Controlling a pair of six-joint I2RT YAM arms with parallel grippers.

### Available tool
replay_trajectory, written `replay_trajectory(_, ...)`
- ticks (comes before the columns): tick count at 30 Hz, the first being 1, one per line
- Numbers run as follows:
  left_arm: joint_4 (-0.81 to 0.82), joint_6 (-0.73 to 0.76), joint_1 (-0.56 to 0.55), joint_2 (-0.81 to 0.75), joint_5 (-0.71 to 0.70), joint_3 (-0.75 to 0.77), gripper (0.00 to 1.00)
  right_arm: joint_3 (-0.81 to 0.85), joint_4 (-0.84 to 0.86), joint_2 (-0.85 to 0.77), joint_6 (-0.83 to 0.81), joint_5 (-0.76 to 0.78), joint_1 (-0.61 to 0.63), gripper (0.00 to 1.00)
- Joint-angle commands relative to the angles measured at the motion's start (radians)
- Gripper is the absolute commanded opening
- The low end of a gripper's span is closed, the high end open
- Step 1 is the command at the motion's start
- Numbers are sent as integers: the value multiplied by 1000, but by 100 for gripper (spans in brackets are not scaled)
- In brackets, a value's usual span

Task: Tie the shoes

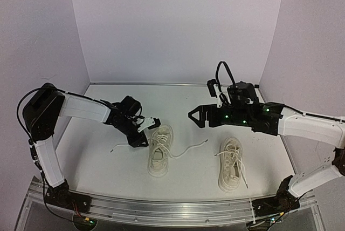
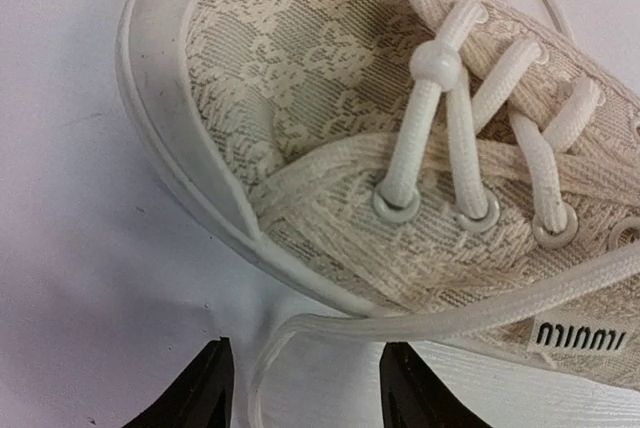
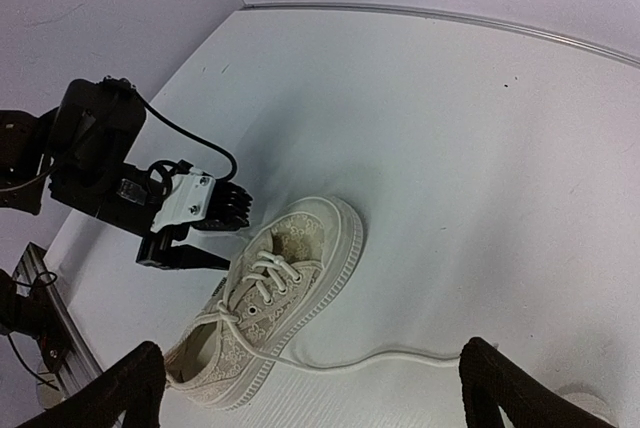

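Note:
Two cream-white sneakers lie on the white table, toes pointing away. The left shoe [image 1: 160,150] has loose laces: one end trails left [image 1: 117,147], the other right [image 1: 194,145]. The right shoe [image 1: 232,165] also lies with loose laces. My left gripper [image 1: 141,140] is open, low at the left shoe's left side. In the left wrist view the lace [image 2: 262,368] curves between the open fingertips [image 2: 205,393] of the left gripper [image 2: 310,398], below the shoe's toe [image 2: 330,98]. My right gripper [image 1: 195,117] is open and empty, raised above the table. Its wrist view shows the right gripper [image 3: 320,398], the left shoe [image 3: 270,298] and the right-hand lace [image 3: 380,358].
White walls close the table at the back [image 1: 178,82] and both sides. A metal rail [image 1: 172,209] runs along the near edge. The left arm's wrist [image 3: 100,158] sits beside the left shoe.

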Motion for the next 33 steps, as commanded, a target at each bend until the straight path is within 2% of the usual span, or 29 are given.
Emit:
replay_trajectory(1,-1,64,4,25,5,53,48,-3,6,-34,8,3,-3,98)
replay_trajectory(6,-14,108,5,55,-8,72,40,-8,6,-42,13,7,-2,98)
replay_trajectory(12,-11,120,5,61,-22,68,21,-14,7,-46,18,10,-3,98)
replay_trajectory(15,48,81,5,1,-25,22,13,-10,7,-33,16,-4,-2,98)
replay_trajectory(19,173,-14,2,-150,42,-92,2,5,9,9,6,-58,-3,98)
replay_trajectory(21,229,-63,-5,-219,63,-149,0,12,15,33,0,-95,-2,96)
replay_trajectory(27,316,-144,-19,-370,146,-226,0,52,51,135,-24,-203,-2,80)
replay_trajectory(33,379,-190,-42,-395,201,-231,0,109,139,256,-43,-339,-3,61)
